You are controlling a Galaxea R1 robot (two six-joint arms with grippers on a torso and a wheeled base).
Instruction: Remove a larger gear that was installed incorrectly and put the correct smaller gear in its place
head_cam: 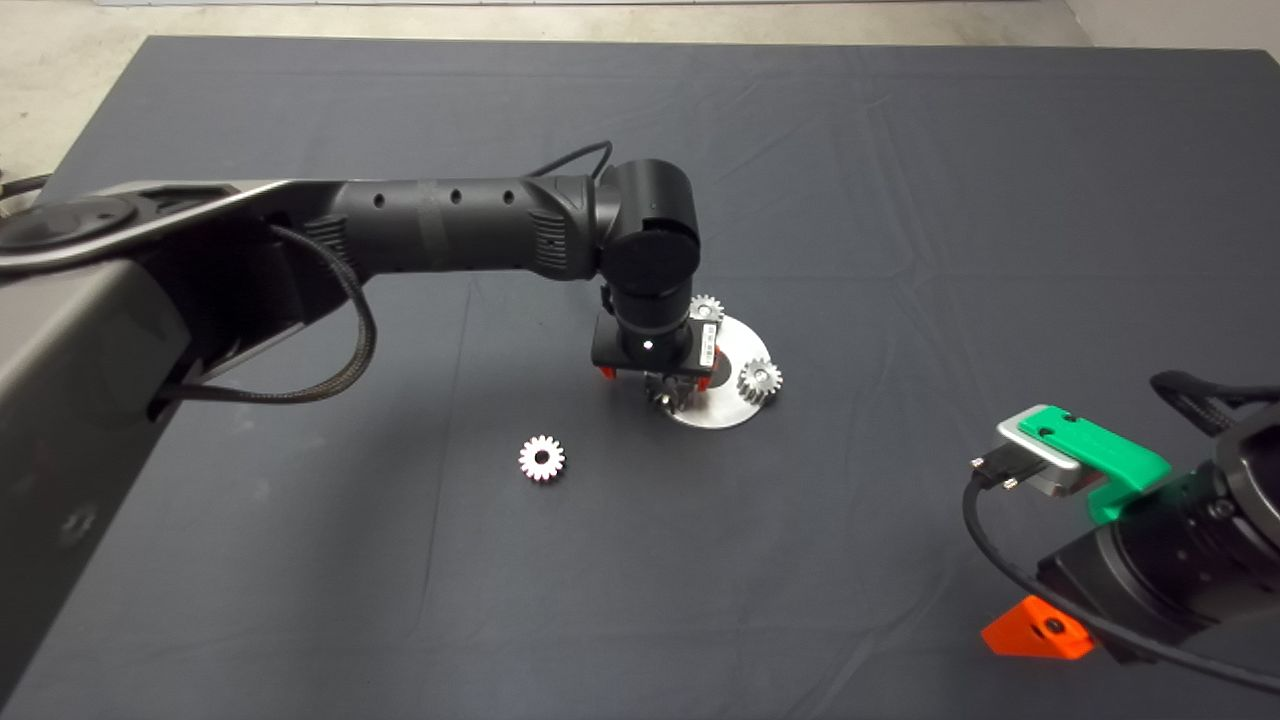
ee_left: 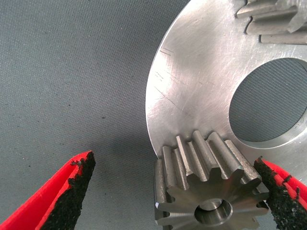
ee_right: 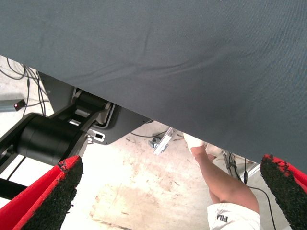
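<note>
1. Round steel plate [head_cam: 738, 408], near the middle of the mat [head_cam: 900, 200], serves as the landmark. Two small gears [head_cam: 760, 378] stand on it, one on its right edge and one on its far edge.
2. Left gripper [ee_left: 173, 163]: directly above the plate's near-left edge, pointing down, fingers spread apart and gripping nothing. One pad [ee_left: 280, 191] lies just beside the teeth; the other stands well clear.
3. The larger gear [ee_left: 211, 191]: seated on the plate's near-left edge, between the spread fingers, a pin showing in its bore.
4. The smaller gear [head_cam: 541, 458]: flat on the mat, well to the left of the plate and nearer the robot.
5. Right gripper [ee_right: 170, 165]: parked far right of the plate, fingers wide apart, empty.
6. Step in hand, as judged: the grasp for removal. The next move calls for closing squarely on the teeth, then lifting straight up off the pin.
</note>
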